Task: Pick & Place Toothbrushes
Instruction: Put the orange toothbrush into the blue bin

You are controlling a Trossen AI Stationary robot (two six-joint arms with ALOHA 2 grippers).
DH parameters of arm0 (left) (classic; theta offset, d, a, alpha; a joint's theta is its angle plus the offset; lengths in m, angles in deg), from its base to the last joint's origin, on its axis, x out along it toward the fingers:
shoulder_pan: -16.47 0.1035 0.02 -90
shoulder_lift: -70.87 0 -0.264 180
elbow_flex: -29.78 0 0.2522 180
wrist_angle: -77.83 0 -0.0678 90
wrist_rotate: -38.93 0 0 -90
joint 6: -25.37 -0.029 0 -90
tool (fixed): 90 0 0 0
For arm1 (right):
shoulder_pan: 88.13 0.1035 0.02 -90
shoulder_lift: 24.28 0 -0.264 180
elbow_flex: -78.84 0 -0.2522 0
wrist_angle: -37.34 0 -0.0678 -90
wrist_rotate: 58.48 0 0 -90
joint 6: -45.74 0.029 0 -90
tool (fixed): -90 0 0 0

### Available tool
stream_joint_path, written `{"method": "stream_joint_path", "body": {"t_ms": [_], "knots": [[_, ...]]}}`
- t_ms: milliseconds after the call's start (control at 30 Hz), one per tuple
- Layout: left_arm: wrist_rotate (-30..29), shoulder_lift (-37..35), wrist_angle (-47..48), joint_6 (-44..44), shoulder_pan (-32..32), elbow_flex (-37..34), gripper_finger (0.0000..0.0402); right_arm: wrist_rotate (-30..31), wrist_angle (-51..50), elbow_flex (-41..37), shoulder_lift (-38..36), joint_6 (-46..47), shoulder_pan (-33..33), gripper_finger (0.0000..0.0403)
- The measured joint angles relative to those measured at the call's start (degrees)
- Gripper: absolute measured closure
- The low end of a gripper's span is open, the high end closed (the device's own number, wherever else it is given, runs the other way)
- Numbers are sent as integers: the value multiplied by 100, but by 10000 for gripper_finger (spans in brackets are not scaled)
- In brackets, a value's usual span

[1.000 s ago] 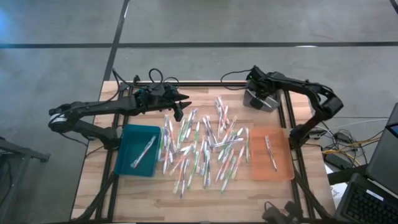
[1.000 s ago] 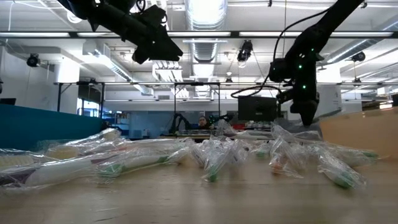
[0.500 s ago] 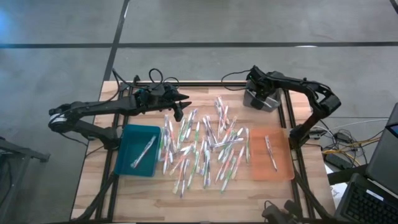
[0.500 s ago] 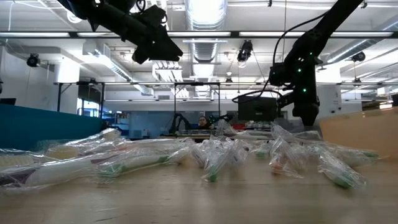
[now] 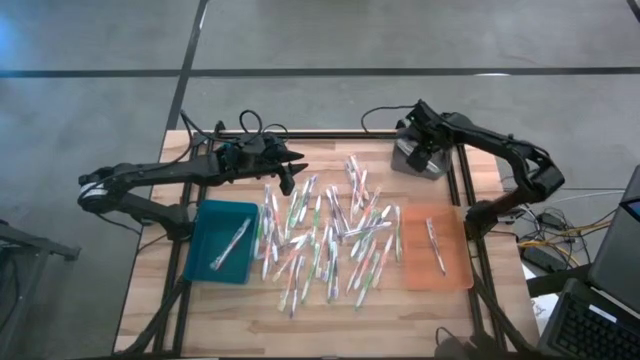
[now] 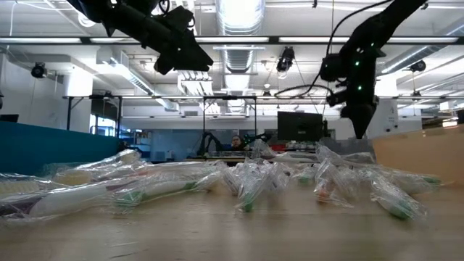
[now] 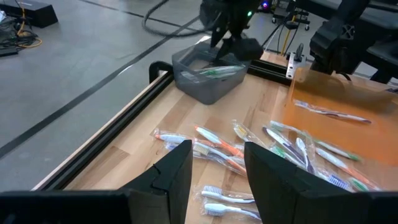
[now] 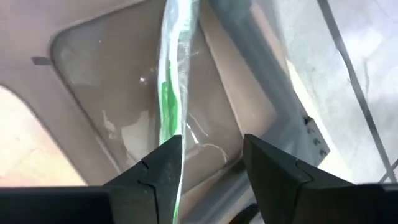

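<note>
Above the grey bin (image 5: 415,160) at the worktop's far right corner, the right gripper (image 8: 208,158) was seen with fingers parted, a green toothbrush (image 8: 171,74) released inside; the left gripper (image 7: 214,165) was held open over the toothbrushes (image 5: 330,235) heaped mid-worktop.

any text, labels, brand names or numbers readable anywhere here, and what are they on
None can be read.
Wrapped toothbrushes: any print on the clear wrappers is too small to make out.
Teal tray, orange tray, grey bin: no label shows.
Room behind, low view: no legible signs.

Toothbrushes (image 5: 325,235) scattered between two trays (image 5: 222,241).
</note>
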Motion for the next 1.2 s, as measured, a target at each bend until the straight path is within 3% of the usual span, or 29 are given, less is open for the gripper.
{"method": "stream_joint_path", "body": {"t_ms": [300, 667, 933, 1200], "knots": [[3, 0, 139, 0, 0, 0, 250, -1004, -17, -9, -1155, 628, 268, 235], [147, 0, 1177, 20, -250, 2, 250, -1090, 7, -25, -1918, 1150, 1246, 287], [121, 0, 1974, 717, -984, 63, 250, -1084, 368, -94, -1924, 1291, 1970, 317], [-242, 0, 2485, 1456, -1962, 258, 250, -1069, 921, -227, -1876, 1105, 2114, 339]]}}
